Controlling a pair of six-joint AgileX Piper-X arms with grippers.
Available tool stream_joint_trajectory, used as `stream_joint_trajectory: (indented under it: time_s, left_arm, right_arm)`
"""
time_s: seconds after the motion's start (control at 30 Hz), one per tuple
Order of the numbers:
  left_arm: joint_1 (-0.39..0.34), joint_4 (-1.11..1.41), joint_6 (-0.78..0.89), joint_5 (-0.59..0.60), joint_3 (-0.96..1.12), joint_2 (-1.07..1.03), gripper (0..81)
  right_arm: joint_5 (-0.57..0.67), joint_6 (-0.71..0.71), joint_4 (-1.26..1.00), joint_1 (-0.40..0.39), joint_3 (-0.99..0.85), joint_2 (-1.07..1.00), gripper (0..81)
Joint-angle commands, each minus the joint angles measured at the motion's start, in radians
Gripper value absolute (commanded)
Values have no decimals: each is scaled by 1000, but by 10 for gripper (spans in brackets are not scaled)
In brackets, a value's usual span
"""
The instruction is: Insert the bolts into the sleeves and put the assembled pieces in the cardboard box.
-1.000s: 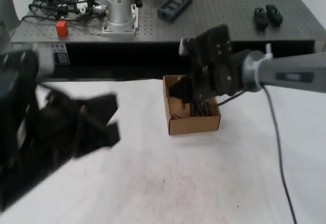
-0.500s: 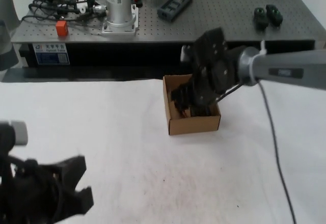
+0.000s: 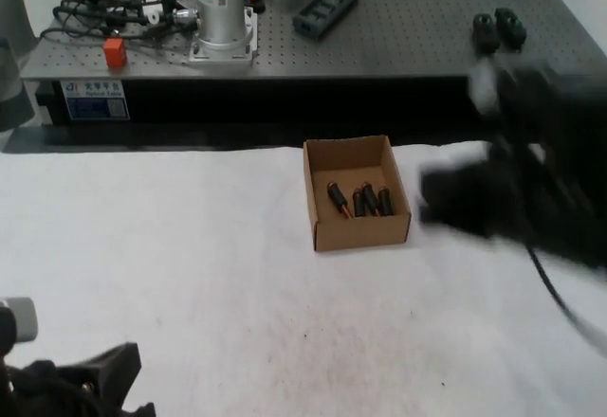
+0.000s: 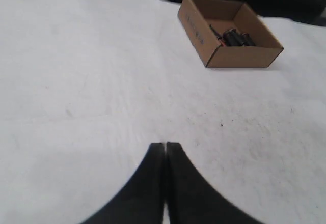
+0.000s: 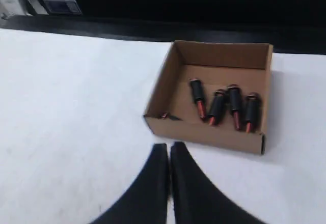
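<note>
Right pincer (image 5: 169,148) and left pincer (image 4: 165,145), both closed and empty, have drawn off the box (image 3: 360,233); four pieces (image 3: 370,199) inside, looks finished

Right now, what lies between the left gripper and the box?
Just bare white cloth lies between the left gripper and the box, as the left wrist view shows.

**Bench cloth and the table behind it**

A white cloth (image 3: 237,284) covers the near bench. Behind it stands a grey perforated metal table (image 3: 408,38), and its dark front edge carries a blue-and-white label (image 3: 93,101). On the table are a silver post on a base plate (image 3: 224,21) and an orange block (image 3: 115,52) next to tangled black cables (image 3: 90,9). Further right are a dark slotted tray (image 3: 325,8) and two small black parts (image 3: 486,28) side by side.
</note>
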State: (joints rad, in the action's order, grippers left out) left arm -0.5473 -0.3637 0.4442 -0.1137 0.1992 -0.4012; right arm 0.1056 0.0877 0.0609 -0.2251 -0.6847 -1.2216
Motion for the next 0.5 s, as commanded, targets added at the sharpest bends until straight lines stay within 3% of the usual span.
stream_joint_trajectory:
  time_s: [0.0,0.23,0.47]
  left_arm:
    - [0,6,20,-7,1,9,6]
    - [0,6,20,-7,1,9,6]
    - [0,6,20,-7,1,9,6]
  right_arm:
    - [32,-22,-49,1,301,309,11]
    - [32,-22,-53,1,564,604,11]
    - [32,-22,-53,1,681,717,11]
